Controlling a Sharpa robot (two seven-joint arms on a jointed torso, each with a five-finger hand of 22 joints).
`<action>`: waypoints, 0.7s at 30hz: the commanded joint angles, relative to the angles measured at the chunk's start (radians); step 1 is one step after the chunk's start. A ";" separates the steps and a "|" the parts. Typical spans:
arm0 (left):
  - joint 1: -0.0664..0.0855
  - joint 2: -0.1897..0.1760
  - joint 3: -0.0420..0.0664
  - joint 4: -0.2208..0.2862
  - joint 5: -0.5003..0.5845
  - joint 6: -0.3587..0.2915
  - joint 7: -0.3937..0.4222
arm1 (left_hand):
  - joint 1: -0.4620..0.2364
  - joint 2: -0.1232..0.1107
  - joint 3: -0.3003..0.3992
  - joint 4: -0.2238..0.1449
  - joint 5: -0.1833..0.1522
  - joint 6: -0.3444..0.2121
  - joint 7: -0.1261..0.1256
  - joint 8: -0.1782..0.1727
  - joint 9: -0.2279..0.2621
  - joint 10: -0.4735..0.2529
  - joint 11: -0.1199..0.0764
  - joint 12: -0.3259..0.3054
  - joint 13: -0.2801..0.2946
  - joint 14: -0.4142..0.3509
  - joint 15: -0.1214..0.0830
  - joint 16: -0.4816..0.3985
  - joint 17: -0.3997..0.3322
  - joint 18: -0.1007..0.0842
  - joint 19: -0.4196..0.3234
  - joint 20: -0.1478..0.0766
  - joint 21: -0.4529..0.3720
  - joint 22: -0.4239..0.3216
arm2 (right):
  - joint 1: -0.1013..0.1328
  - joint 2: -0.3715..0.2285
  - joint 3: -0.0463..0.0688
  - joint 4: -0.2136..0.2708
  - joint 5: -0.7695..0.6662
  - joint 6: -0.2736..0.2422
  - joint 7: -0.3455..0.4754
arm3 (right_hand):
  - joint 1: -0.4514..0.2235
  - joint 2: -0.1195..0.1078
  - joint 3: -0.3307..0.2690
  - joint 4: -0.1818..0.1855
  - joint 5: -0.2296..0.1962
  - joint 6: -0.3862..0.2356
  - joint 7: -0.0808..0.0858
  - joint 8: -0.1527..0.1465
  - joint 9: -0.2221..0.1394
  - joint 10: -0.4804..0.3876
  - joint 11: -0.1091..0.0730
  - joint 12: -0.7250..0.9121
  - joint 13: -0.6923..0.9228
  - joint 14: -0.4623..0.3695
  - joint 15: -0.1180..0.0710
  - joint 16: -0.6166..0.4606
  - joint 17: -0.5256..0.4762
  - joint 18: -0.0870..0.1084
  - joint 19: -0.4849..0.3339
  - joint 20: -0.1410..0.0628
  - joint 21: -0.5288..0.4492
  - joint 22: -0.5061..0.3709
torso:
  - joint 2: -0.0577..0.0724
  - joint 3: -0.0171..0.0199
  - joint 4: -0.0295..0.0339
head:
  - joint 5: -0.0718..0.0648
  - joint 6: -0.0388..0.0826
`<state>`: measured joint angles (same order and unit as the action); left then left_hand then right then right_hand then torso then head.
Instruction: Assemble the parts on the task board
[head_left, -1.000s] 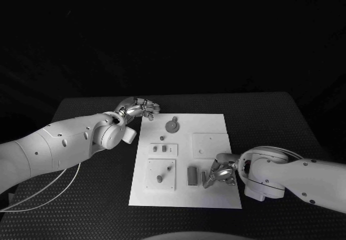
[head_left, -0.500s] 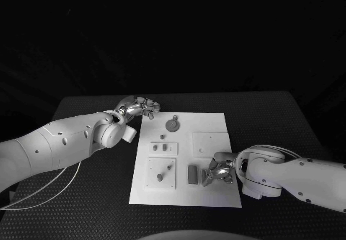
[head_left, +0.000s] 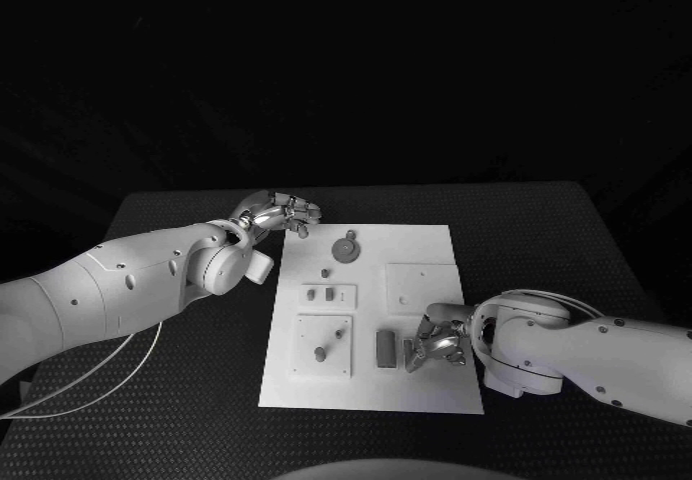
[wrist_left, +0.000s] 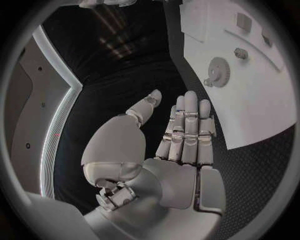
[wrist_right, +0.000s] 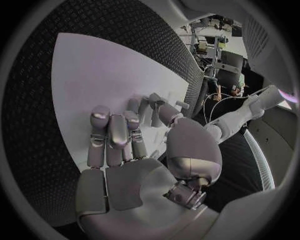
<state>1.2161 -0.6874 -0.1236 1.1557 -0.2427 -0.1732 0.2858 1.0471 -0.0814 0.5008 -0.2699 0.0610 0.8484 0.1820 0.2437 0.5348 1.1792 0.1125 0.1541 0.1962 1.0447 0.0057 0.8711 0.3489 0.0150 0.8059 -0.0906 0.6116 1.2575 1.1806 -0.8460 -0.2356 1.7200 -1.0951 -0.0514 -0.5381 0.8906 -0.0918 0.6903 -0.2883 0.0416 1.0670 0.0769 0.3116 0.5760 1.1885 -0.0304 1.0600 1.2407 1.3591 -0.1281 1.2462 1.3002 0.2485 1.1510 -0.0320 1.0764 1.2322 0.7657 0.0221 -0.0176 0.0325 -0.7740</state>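
The white rectangular task board (head_left: 411, 290) lies on the black textured table (head_left: 577, 240), carrying several small grey parts. A flat grey rectangular block (head_left: 385, 348) lies on the board just beside the fingertips of the right hand (head_left: 437, 346), on the side away from the right arm. A narrower grey upright piece (head_left: 408, 351) stands between that block and the fingers; whether the fingers touch it cannot be told.

Step in hand, by judgement: the right hand is working the part cluster at the near end of the board, probably approaching to pick or seat the narrow piece. The next move calls for a fine closing of thumb and fingers on that piece without knocking the block beside it.

Right hand pose: palm down over the board, fingers (wrist_right: 112, 132) bent and close together, thumb set apart; no part is seen clamped, so firm grip cannot be confirmed.

The left hand (head_left: 277, 215) hovers off the board's far corner, fingers (wrist_left: 187, 125) straight, holding nothing. A grey toothed gear disc (head_left: 345, 249) lies on the board near its fingertips.
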 joint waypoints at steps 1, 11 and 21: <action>0.001 0.001 0.000 0.002 0.004 0.014 0.006 | -0.009 0.002 -0.001 0.007 -0.003 -0.006 -0.001 0.007 -0.002 -0.006 -0.002 -0.001 -0.001 -0.001 0.004 -0.006 0.001 0.011 0.004 0.001 -0.003 0.002 | -0.004 -0.003 -0.004 -0.010 -0.029 -0.001 -0.012 | 0.019 0.026 0.012 0.003 0.007 0.007 -0.001 0.000 -0.002 0.009 -0.002 0.004 0.001 0.008 0.001 0.006 0.002 0.013 -0.004 0.005 0.005 -0.001 | 0.000 0.0005 -0.0004 | 0.001 0.000; 0.001 0.001 0.000 0.001 0.004 0.015 0.003 | -0.014 0.005 -0.001 0.012 -0.002 -0.007 -0.001 0.007 -0.002 -0.007 -0.002 -0.001 -0.002 -0.001 0.004 -0.007 0.003 0.011 0.005 0.002 -0.005 0.003 | -0.004 -0.003 -0.004 -0.011 -0.020 0.000 -0.013 | -0.030 0.001 0.015 0.018 0.007 0.011 0.000 0.001 -0.003 0.017 -0.001 0.008 0.003 0.011 0.002 0.008 0.003 0.013 0.002 0.010 0.010 -0.004 | 0.000 0.0007 -0.0007 | 0.001 0.001; 0.001 0.001 0.000 0.001 0.004 0.016 0.003 | -0.015 0.006 -0.001 0.014 -0.002 -0.007 -0.001 0.007 -0.002 -0.007 -0.002 0.000 -0.002 -0.001 0.004 -0.008 0.004 0.011 0.005 0.002 -0.005 0.003 | -0.004 -0.007 -0.004 -0.008 -0.039 -0.004 -0.009 | -0.047 -0.012 0.011 0.025 0.007 0.013 -0.001 0.001 -0.003 0.022 -0.002 0.012 0.006 0.013 0.001 0.011 0.005 0.013 0.005 0.009 0.012 -0.005 | 0.000 0.0005 -0.0007 | 0.001 0.000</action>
<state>1.2161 -0.6874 -0.1238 1.1551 -0.2427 -0.1722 0.2838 1.0420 -0.0763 0.5003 -0.2642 0.0610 0.8484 0.1819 0.2471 0.5339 1.1793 0.1123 0.1541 0.1962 1.0447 0.0058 0.8673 0.3512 0.0150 0.8059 -0.0906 0.6116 1.2598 1.1791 -0.8486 -0.2364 1.7202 -1.1007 -0.0525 -0.5300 0.8526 -0.1053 0.7044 -0.2680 0.0504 1.0738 0.0777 0.3127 0.5715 1.2028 -0.0306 1.0687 1.2455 1.3666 -0.1280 1.2540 1.3045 0.2487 1.1537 -0.0269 1.0840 1.2286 0.7657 0.0226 -0.0183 0.0333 -0.7743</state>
